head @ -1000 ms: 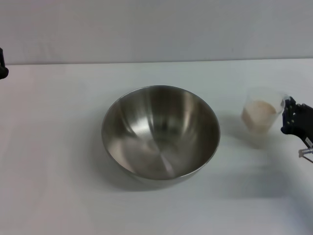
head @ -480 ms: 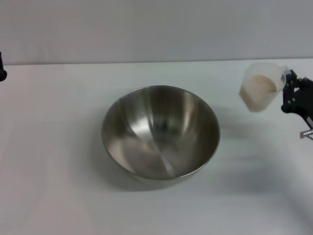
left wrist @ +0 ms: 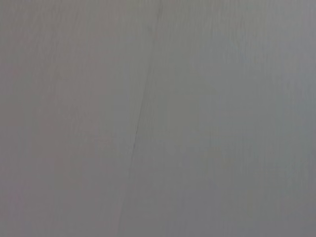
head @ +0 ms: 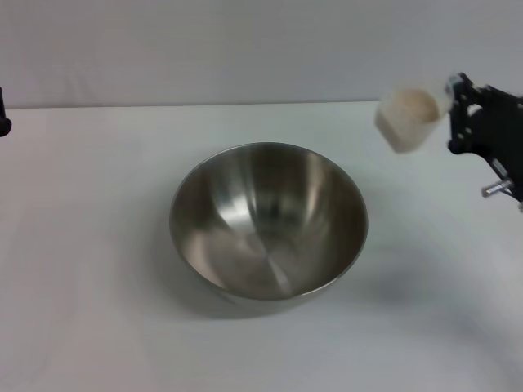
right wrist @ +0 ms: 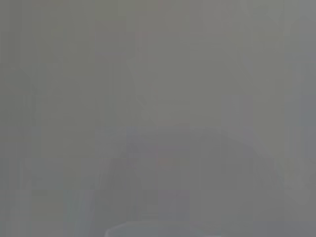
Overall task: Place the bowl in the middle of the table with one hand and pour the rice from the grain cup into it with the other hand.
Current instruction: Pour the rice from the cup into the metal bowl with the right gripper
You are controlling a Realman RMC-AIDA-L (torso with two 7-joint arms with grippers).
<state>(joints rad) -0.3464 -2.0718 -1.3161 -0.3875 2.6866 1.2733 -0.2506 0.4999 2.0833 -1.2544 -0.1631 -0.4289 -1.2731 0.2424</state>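
The steel bowl point(head: 268, 219) stands empty in the middle of the white table point(head: 90, 269) in the head view. My right gripper point(head: 454, 104) is shut on the handle of the clear grain cup point(head: 406, 118) and holds it in the air, up and to the right of the bowl, slightly tilted. The rice point(head: 413, 104) lies inside the cup. My left gripper point(head: 4, 110) shows only as a black sliver at the left edge, parked away from the bowl. Both wrist views show mostly plain grey, with a pale curved rim at the bottom edge of the right one.
A pale wall runs behind the table's far edge point(head: 245, 103). The cup's faint shadow falls on the table right of the bowl.
My right gripper has lifted the grain cup off the table and carried it up and leftward toward the bowl. The bowl and left arm have not moved.
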